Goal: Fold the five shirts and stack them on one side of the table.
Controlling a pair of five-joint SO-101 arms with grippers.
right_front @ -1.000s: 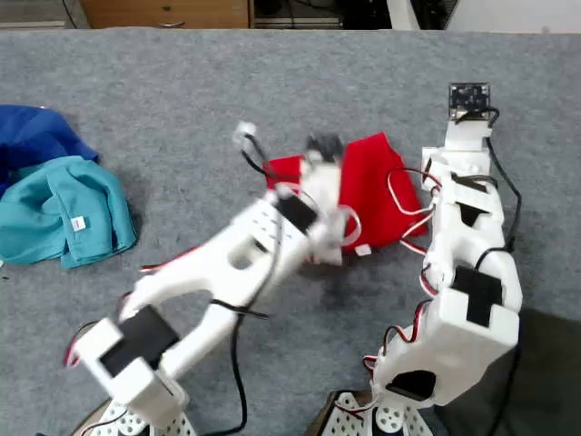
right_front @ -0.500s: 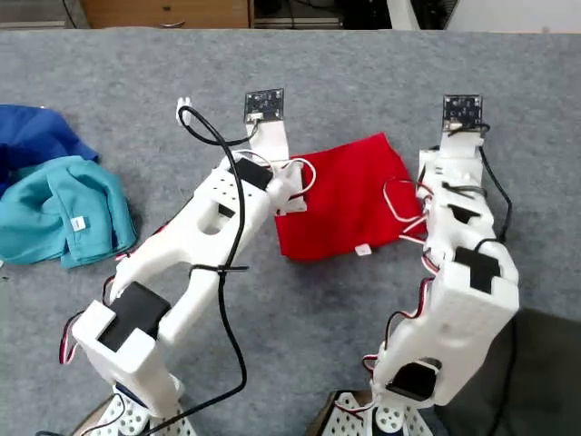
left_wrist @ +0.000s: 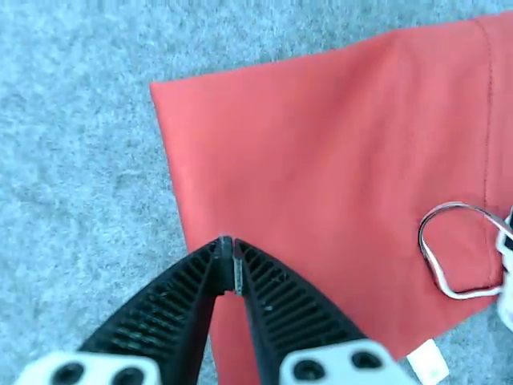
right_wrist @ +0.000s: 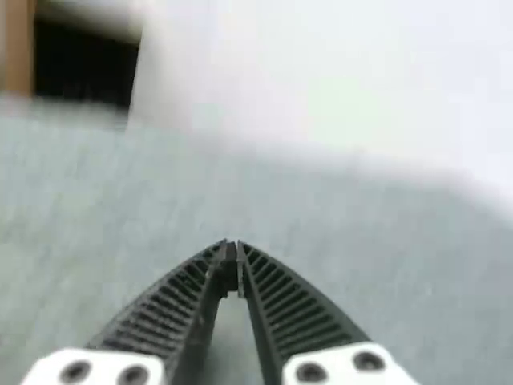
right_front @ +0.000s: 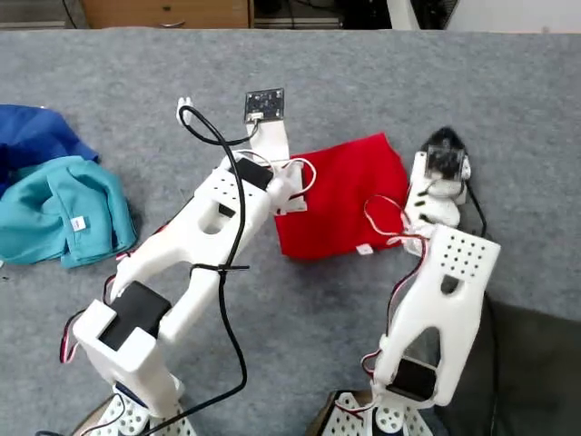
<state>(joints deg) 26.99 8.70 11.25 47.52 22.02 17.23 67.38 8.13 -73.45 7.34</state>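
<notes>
A folded red shirt (right_front: 349, 195) lies flat at the table's centre, with a small white tag (right_front: 363, 248) at its near edge. My left arm (right_front: 227, 209) reaches to the shirt's left edge. The left gripper (left_wrist: 227, 265) is shut and empty, its tips just over the red shirt (left_wrist: 337, 176) near one edge. My right arm (right_front: 445, 272) stands at the shirt's right side. Its right gripper (right_wrist: 228, 269) is shut with nothing in it and points out over bare grey table towards the far wall.
A crumpled teal shirt (right_front: 64, 209) and a blue shirt (right_front: 32, 132) lie at the table's left edge. Dark cloth (right_front: 536, 363) sits at the near right corner. The grey table (right_front: 363, 73) is bare behind the red shirt.
The left arm swung off the shirt to its left edge, then held still. The right arm has since tipped its wrist up and drawn back. The shirt has not moved.
</notes>
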